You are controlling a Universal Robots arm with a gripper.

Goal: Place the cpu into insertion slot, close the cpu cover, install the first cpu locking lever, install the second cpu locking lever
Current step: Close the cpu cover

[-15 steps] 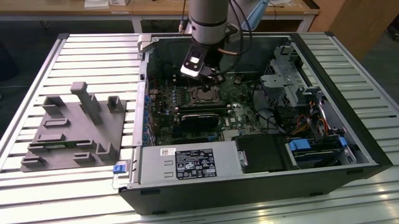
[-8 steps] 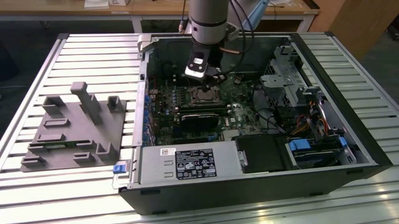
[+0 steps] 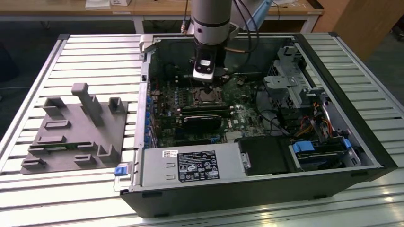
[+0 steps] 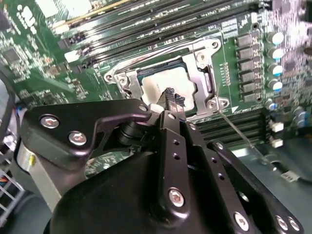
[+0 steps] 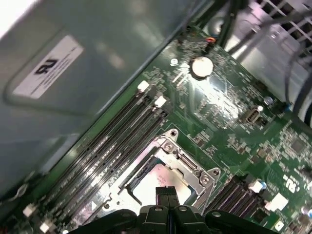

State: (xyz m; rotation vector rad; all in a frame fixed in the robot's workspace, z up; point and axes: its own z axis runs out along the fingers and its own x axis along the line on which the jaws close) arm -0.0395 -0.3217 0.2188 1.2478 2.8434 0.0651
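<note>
Taking the insertion slot [image 3: 206, 97] as the mark: well off to the exterior view's left of it, a grey moulded fixture [image 3: 73, 127] sits on the slatted counter [image 3: 94, 52], outside the computer case [image 3: 252, 189]; directly over the slot hangs the hand [image 3: 205, 86], clenched, its two fingertips pressed together and grasping nothing; to the exterior view's right of the slot stands the drive cage [image 3: 284, 80].

In both wrist views the cpu [image 4: 156, 87] [image 5: 161, 180] lies flat inside the slot, its pale top showing through the window of the cpu cover [image 4: 202, 73] [image 5: 187, 163], which looks folded down around it; in the second wrist view the hand's [image 4: 173, 100] tips overlie the slot's near edge, though contact cannot be told; a thin locking lever [image 4: 241, 134] juts away from the slot's corner, apparently unlatched.

The step in hand seems to be seating the cover; done well, the closed tips bear on the metal frame rather than the cpu's top; pressure goes straight down and lightly; the hand keeps clear of the loose lever beside the slot.
</note>
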